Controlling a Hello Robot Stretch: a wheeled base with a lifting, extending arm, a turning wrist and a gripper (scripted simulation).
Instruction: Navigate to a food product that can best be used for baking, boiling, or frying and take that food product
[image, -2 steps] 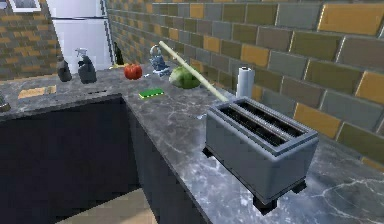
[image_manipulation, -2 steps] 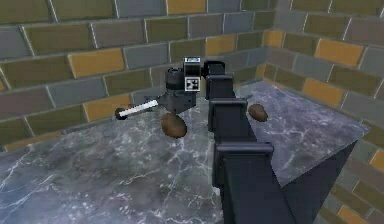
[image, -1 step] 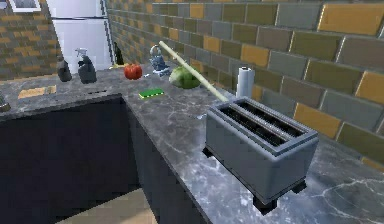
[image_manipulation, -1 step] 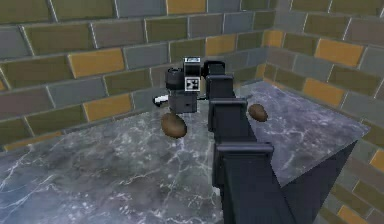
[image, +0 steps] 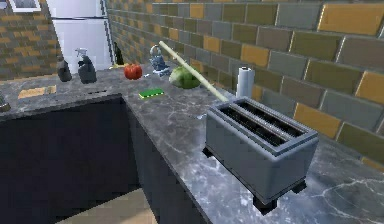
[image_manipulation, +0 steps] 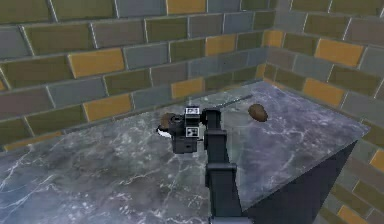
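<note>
A small brown potato-like lump (image_manipulation: 258, 112) lies on the dark marble counter (image_manipulation: 100, 170) near the brick wall corner, in the arm side view's right half. My arm (image_manipulation: 217, 172) rises from the bottom edge, and the gripper (image_manipulation: 168, 130) hangs over the counter, left of the brown lump and apart from it. Its far end is hard to make out, so I cannot tell whether it holds anything. A thin dark utensil (image_manipulation: 232, 100) lies between the gripper's white squares and the lump.
In the forward view the counter (image: 170, 125) carries a grey toaster (image: 258, 140), a paper roll (image: 245, 81), a green round vegetable (image: 184, 77), a red tomato (image: 132, 71), a green sponge (image: 151, 93), two dark bottles (image: 86, 67) and a long pale stick (image: 195, 72). A fridge (image: 78, 22) stands behind.
</note>
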